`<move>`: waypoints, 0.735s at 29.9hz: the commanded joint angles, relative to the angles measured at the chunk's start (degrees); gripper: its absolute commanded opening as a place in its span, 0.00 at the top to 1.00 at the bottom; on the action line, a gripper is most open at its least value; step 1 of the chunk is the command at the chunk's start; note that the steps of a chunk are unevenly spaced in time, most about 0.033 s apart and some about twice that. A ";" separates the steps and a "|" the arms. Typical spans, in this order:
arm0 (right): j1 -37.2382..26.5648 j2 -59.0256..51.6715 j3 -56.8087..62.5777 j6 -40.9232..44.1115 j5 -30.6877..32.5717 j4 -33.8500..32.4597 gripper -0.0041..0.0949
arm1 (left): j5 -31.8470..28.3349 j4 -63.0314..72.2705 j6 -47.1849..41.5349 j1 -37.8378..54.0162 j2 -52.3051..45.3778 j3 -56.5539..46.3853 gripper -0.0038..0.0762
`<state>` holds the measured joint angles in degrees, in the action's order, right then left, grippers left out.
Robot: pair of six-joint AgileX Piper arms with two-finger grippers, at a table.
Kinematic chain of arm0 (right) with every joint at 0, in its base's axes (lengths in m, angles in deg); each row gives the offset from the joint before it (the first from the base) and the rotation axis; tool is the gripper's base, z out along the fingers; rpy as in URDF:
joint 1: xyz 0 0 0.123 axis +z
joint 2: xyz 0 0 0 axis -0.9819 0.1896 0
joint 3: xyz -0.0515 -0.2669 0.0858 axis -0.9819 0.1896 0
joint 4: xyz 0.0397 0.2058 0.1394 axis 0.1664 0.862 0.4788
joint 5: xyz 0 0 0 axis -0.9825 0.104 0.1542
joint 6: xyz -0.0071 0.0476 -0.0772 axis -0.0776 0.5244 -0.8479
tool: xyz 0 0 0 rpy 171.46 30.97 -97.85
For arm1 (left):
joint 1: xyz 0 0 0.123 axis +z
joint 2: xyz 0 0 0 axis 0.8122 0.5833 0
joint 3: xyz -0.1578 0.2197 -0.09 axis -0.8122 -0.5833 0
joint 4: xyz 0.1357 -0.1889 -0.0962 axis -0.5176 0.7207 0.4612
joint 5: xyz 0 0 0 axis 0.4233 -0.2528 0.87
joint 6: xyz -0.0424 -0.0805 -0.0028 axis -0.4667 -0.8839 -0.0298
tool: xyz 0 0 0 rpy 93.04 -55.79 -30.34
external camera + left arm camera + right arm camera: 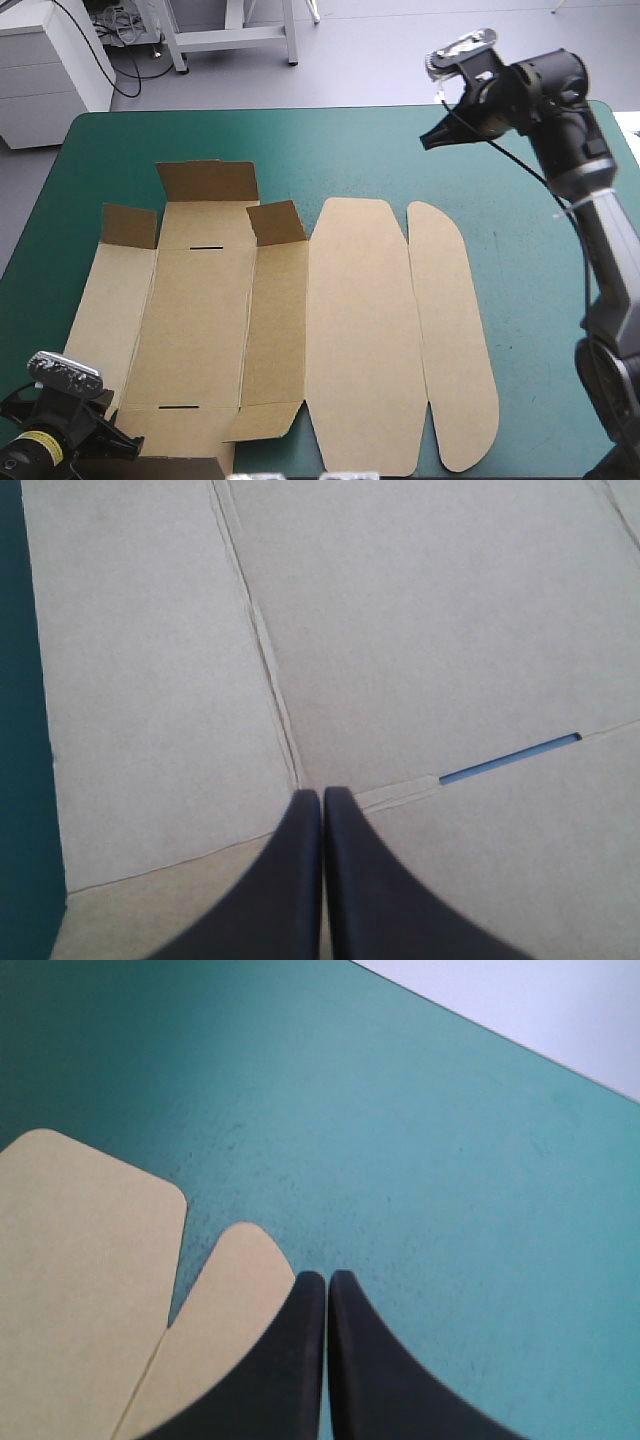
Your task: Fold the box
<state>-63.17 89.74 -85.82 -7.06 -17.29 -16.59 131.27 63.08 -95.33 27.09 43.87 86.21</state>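
The brown box [360, 330] lies as a cut sheet on the teal-green table [530, 300], mostly flat. Three small flaps [207, 182] stand up at its far left end. A rounded lid panel and a narrow rounded tab [450, 330] lie flat on the right. My left gripper [112, 437] is shut at the box's near left corner. In the left wrist view its tips [322, 796] rest over the board [420, 630] near a crease and a slot [510, 757]. My right gripper [430, 142] is shut and raised over the far right of the table. Its tips [327, 1278] point past the rounded tab [225, 1310].
Teal-green cover [420, 1140] stretches from the box's rounded tab to the table's right and far edges. A darker strip of brown board [165, 467] shows at the near edge beside my left gripper.
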 commanded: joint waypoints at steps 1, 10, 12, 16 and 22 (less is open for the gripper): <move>-4.50 -9.93 7.62 0.31 -1.81 1.05 0.98 | -2.58 -0.60 -0.39 -0.09 0.89 1.18 0.96; -15.59 -30.76 37.98 -0.09 -1.96 1.61 0.98 | -2.58 -0.60 -0.39 -0.09 0.89 1.18 0.96; -17.07 -35.96 44.76 0.47 -3.03 1.61 0.98 | -2.58 -0.60 -0.39 -0.09 0.89 1.18 0.96; -17.93 -45.49 56.05 2.50 -3.56 2.43 0.98 | -2.58 -0.60 -0.39 -0.09 0.89 1.18 0.96; -17.93 -56.90 68.73 -0.55 -5.48 7.20 0.98 | -2.58 -0.60 -0.39 -0.09 0.89 1.18 0.96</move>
<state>-80.68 37.18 -20.26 -4.96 -19.16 -11.66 131.27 63.08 -95.33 27.09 43.87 86.21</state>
